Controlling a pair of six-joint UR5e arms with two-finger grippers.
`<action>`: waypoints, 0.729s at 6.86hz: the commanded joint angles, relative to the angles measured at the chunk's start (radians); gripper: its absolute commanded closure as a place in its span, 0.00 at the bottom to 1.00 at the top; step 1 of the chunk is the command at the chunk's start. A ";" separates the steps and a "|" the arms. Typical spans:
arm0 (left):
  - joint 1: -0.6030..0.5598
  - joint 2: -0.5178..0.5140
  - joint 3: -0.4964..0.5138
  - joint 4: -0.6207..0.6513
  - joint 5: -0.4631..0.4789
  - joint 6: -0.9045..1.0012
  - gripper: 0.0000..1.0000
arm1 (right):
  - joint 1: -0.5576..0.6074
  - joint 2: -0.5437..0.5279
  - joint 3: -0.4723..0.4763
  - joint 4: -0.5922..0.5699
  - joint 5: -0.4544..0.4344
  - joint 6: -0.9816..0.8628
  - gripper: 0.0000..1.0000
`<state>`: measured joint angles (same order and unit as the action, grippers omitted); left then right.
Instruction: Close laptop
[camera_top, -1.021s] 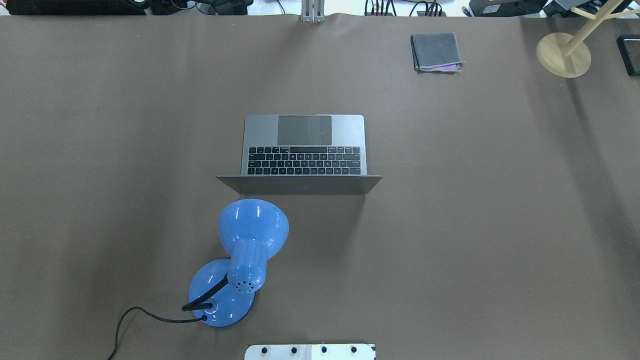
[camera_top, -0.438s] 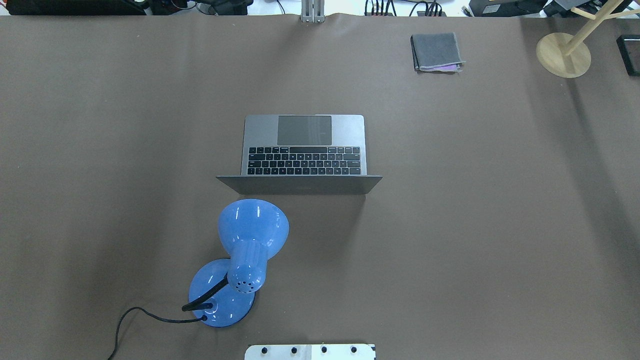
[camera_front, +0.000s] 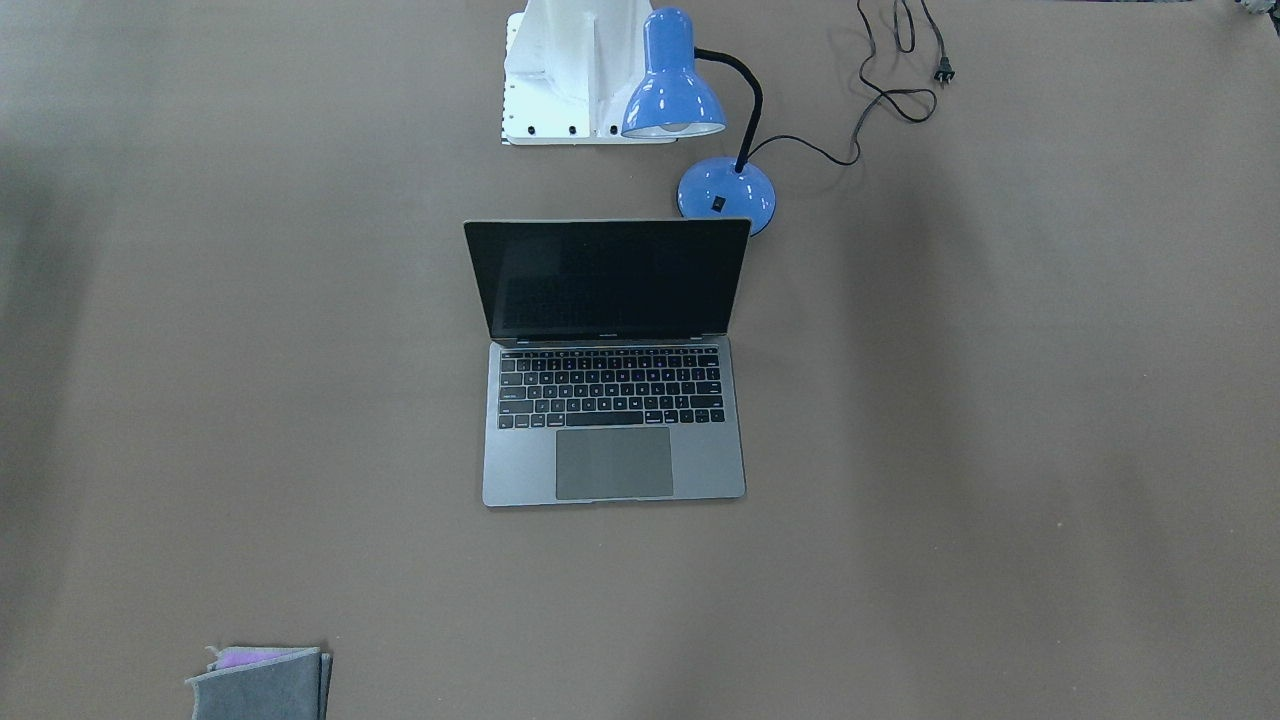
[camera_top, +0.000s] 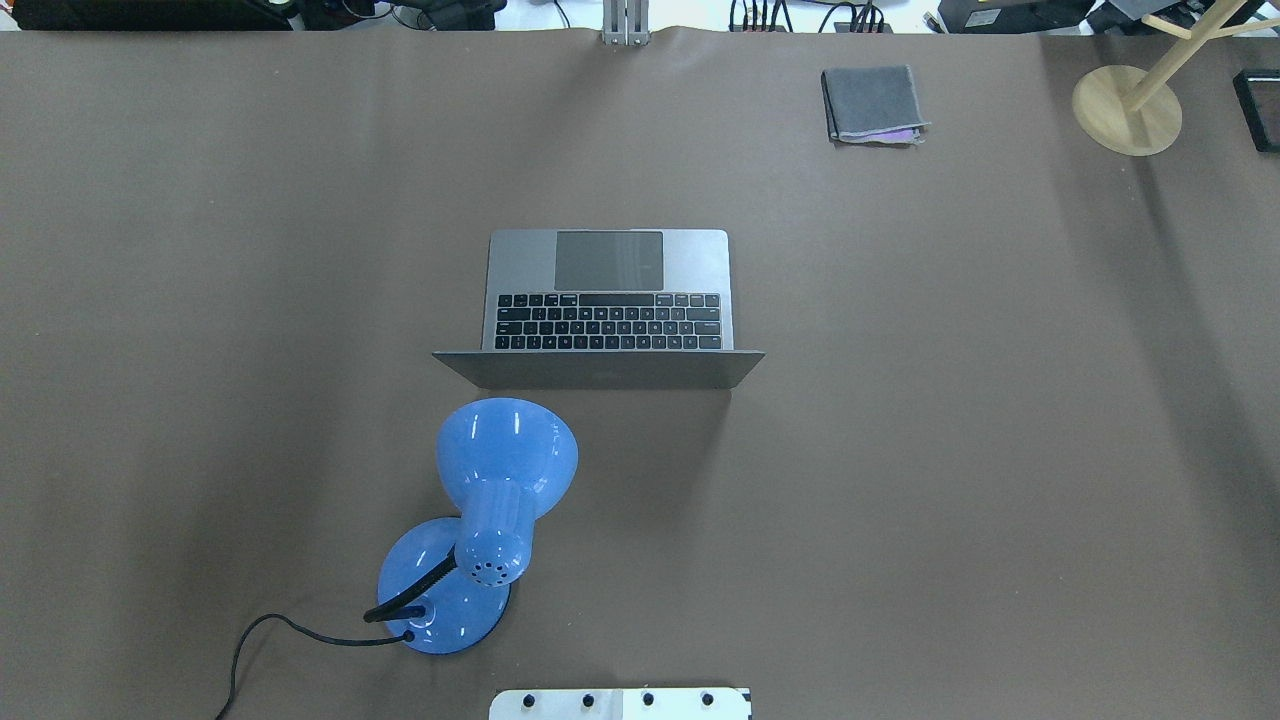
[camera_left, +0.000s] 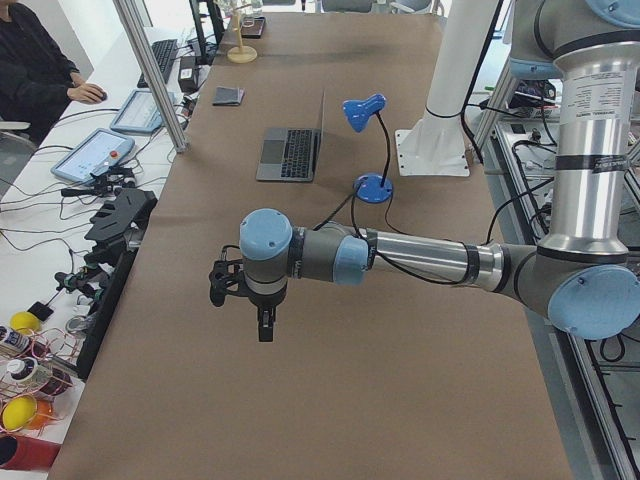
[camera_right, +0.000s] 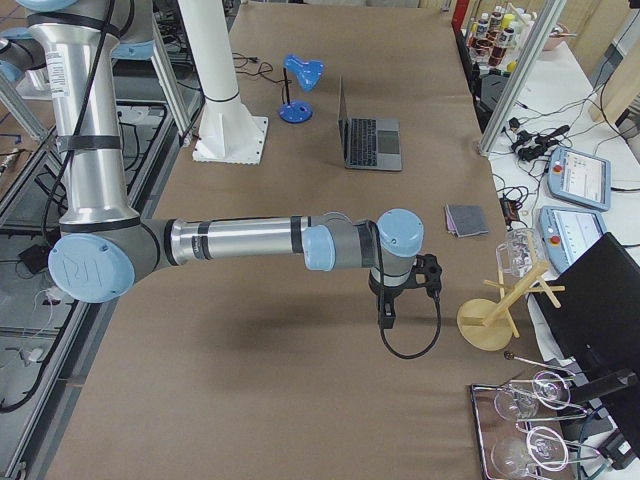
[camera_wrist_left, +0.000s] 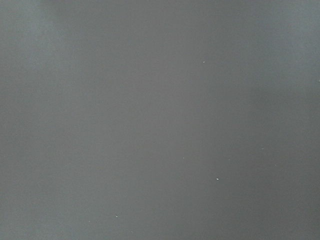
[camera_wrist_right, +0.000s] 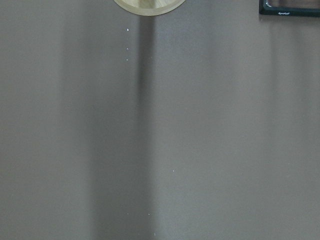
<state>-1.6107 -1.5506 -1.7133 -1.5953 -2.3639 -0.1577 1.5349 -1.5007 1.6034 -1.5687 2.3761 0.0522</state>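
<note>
The laptop (camera_top: 610, 300) stands open in the middle of the brown table, its lid upright and its dark screen (camera_front: 610, 278) facing away from the robot. It also shows in the left side view (camera_left: 290, 153) and the right side view (camera_right: 370, 140). My left gripper (camera_left: 262, 325) hangs over bare table far to the laptop's left; I cannot tell whether it is open or shut. My right gripper (camera_right: 386, 318) hangs over bare table far to the laptop's right, near a wooden stand; I cannot tell its state either. The left wrist view shows only table cover; the right one also shows the stand's base and a black framed object.
A blue desk lamp (camera_top: 505, 460) with a black cord stands just behind the lid, on the robot's side. A folded grey cloth (camera_top: 872, 103) lies at the far right. A wooden stand (camera_top: 1127, 108) is at the far right corner. The white robot base (camera_top: 620, 703) is at the near edge.
</note>
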 joint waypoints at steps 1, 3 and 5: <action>0.000 0.000 0.000 0.000 0.000 -0.003 0.02 | 0.001 0.000 0.001 -0.001 0.000 0.000 0.00; 0.000 0.000 -0.003 0.000 0.000 -0.003 0.02 | 0.001 0.000 0.003 -0.001 0.002 0.000 0.00; 0.000 -0.005 -0.003 0.000 0.000 -0.005 0.02 | -0.001 0.000 0.004 -0.001 0.008 0.002 0.00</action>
<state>-1.6106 -1.5533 -1.7162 -1.5953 -2.3639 -0.1620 1.5347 -1.5002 1.6069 -1.5692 2.3789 0.0525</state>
